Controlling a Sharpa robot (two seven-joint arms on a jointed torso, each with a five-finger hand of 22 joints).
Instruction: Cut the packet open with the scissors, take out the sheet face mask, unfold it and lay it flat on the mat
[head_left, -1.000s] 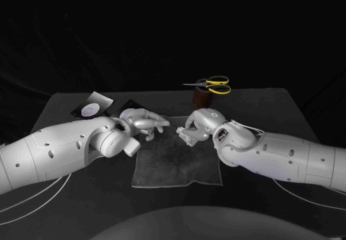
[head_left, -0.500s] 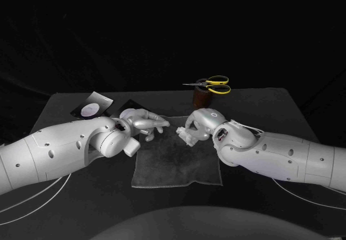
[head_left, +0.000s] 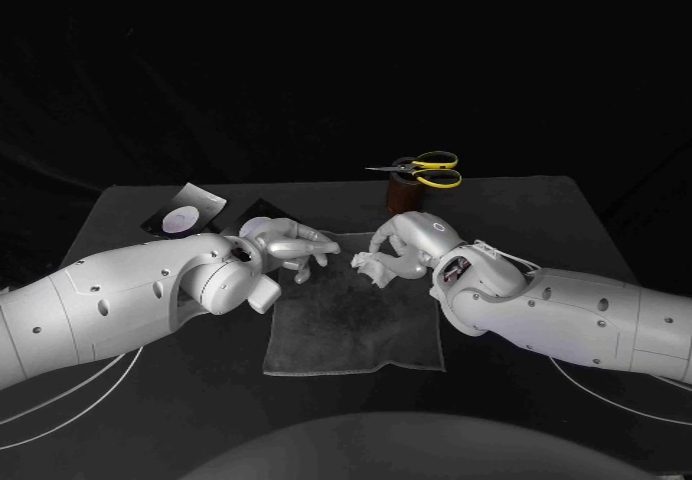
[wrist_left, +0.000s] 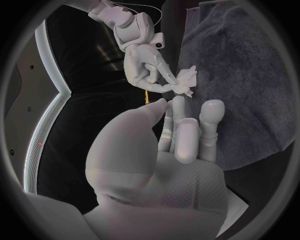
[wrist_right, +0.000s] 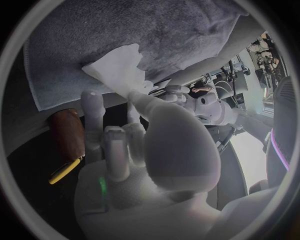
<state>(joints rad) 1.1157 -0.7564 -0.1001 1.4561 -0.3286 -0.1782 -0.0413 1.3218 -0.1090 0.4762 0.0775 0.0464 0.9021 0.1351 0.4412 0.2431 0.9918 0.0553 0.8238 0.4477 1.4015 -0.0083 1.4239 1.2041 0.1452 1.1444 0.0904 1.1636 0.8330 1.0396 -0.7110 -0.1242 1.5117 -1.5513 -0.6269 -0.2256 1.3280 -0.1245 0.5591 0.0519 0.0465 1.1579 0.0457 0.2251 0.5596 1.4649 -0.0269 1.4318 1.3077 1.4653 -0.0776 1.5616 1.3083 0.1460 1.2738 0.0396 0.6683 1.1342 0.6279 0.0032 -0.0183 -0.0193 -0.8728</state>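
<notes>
Right hand (head_left: 395, 250) is pinching the folded sheet mask (wrist_right: 119, 65) above the mat (head_left: 353, 325), ready for unfolding, while left hand (head_left: 286, 245) is hovering just beside it (fingers loosely extended, holding nothing).

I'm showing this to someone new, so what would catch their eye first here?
Two silver hands meet over the far end of the grey mat: the right hand pinches a folded white sheet mask, the left hand close beside it. Behind them, yellow-handled scissors rest on a brown holder.
</notes>
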